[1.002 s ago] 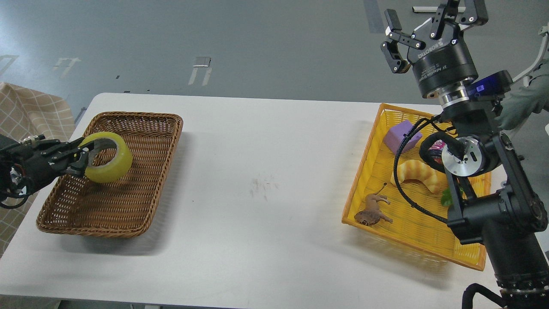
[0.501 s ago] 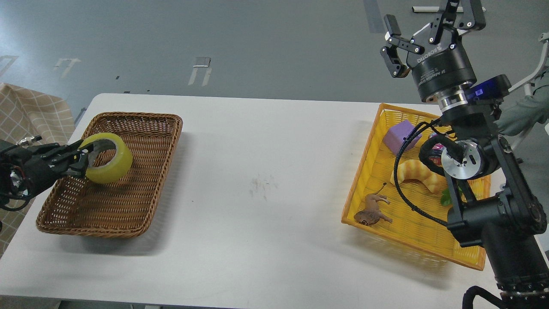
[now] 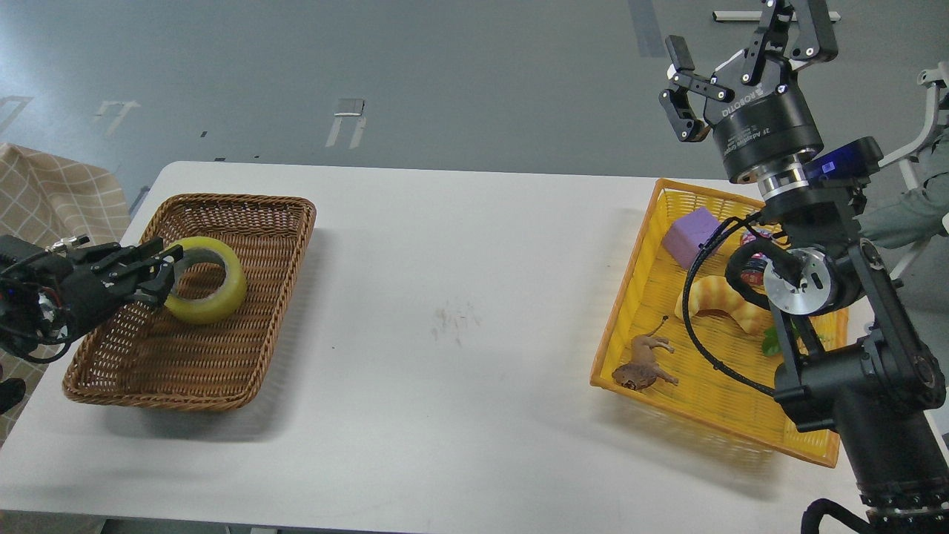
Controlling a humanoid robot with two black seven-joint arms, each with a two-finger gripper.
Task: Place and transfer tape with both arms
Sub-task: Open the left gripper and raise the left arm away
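Note:
The tape (image 3: 210, 282), a yellowish roll with a pale core, lies flat in the brown wicker basket (image 3: 245, 356) at the table's left. My left gripper (image 3: 164, 276) comes in from the left edge. Its fingers are spread, and their tips are at the roll's left rim without pinching it. My right gripper (image 3: 741, 44) is open and empty. It is raised high at the upper right, above the far end of the yellow basket (image 3: 630, 297).
The yellow basket holds a purple block (image 3: 691, 233), a pale croissant toy (image 3: 723, 300), a brown lion figure (image 3: 643, 363) and a partly hidden green thing. My right arm (image 3: 852, 371) covers that basket's right side. The white table (image 3: 460, 311) lies between the baskets. A checked cloth (image 3: 44, 196) hangs at left.
The tape has gone from tilted and held up by my left gripper to lying flat on the wicker basket's floor. The left fingers have spread. The right gripper has hardly moved.

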